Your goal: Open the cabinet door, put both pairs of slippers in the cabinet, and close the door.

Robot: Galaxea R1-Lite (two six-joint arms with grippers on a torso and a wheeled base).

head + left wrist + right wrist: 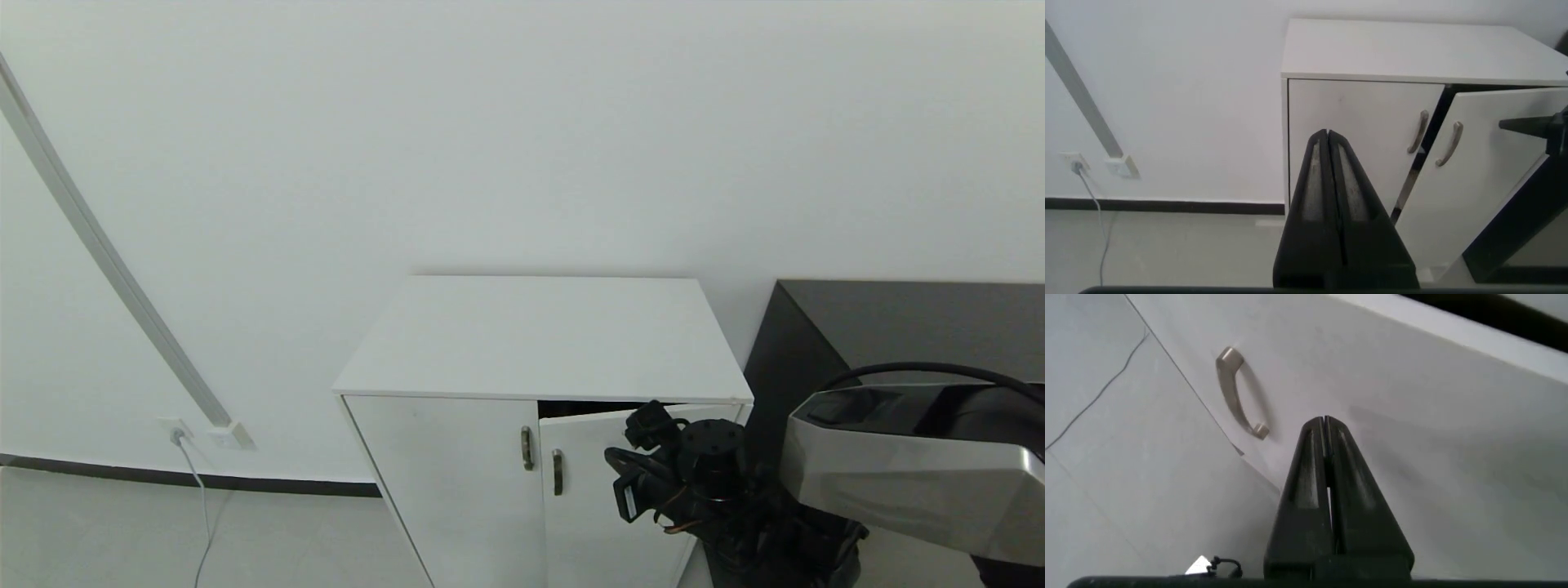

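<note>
White cabinet (539, 343), right door (596, 506) ajar, right end effector (1325, 420) closed, just beside door handle (1241, 392), left end effector (1327, 133) closed, well apart from cabinet

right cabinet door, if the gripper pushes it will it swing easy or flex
The right door stands ajar, so it probably swings freely rather than sticking. It looks like a flat rigid panel, likely to move without flexing. Its smooth face may let the shut right gripper slide; the handle seems surer.

Your right arm (906, 465) wore an angular silver shell beneath a black cable (922, 369); left gripper (1328, 133) and right gripper (1324, 421) were black, tapered.
</note>
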